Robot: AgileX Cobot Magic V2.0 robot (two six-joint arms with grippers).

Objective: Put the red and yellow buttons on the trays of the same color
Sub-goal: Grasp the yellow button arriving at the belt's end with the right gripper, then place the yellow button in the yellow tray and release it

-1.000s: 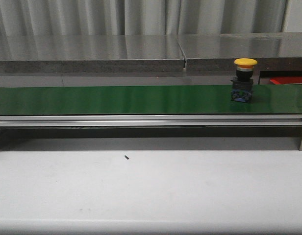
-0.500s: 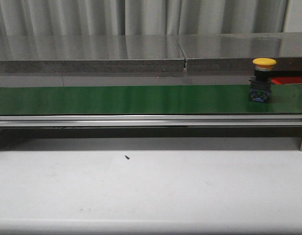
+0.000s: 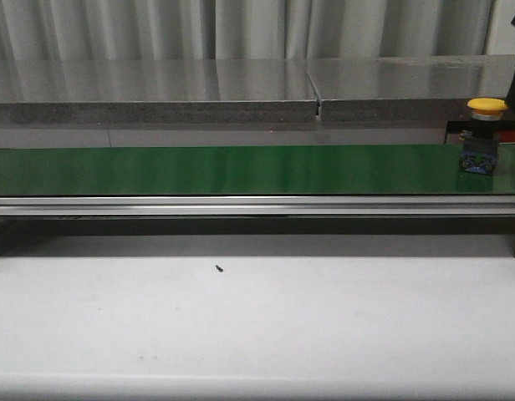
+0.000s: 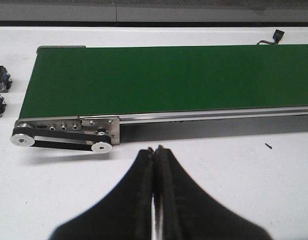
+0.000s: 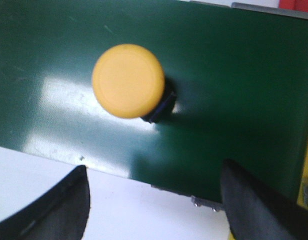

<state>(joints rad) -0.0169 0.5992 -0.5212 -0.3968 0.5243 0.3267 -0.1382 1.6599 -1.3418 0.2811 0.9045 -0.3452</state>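
White table [image 3: 257,326] is seen before grey curtains; green belt [image 3: 224,170] carries yellow button [image 3: 485,134] upright near its right end; left pincer [image 4: 155,152] is closed, empty; right pincer [image 5: 154,200] is held open above the button.

Front camera faces the green belt [image 3: 241,170] level; both wrist cameras look down on it.
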